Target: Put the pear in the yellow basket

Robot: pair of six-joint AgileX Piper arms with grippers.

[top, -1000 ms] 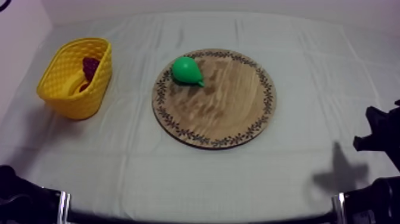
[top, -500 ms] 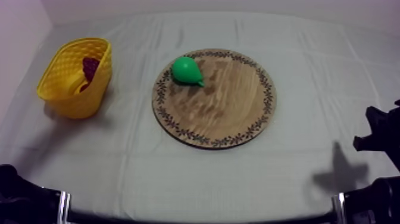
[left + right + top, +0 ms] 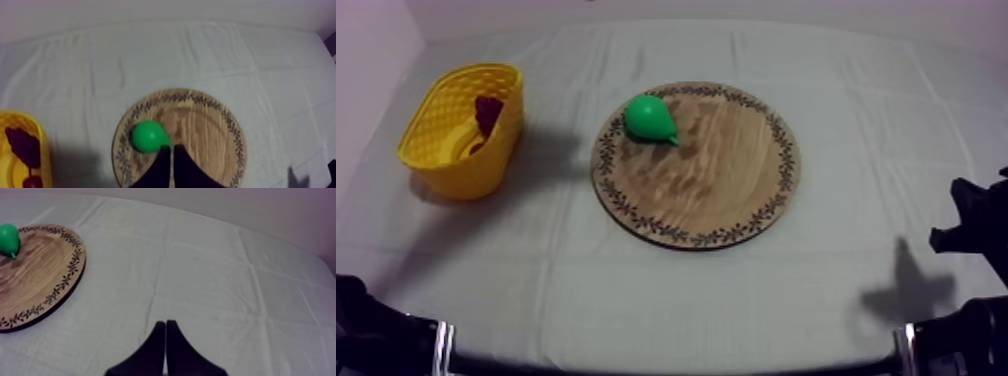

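1. worktop [image 3: 666, 310] under grey-white cloth [image 3: 856, 90]. pear [image 3: 650, 118] lies on board [image 3: 716, 190], near rim on basket [image 3: 496, 140] side.
2. left claw [image 3: 171, 149] pressed together on nothing, over board just beside pear; right claw [image 3: 165, 324] likewise pressed together, over bare cloth, well apart from board.
3. risks: pear round & smooth, prob rolls or squirts out if pinched off-centre; coming down w/ claw closed would just knock it away. basket looks light, may tip if rim gets bumped.
4. hard to see: basket cut off in left wrist view, w/ grapes [image 3: 24, 145] and small red fruit [image 3: 31, 183] inside, latter half cut off. yellow shape [image 3: 464, 145] in basket in top view, maybe banana, can't tell.
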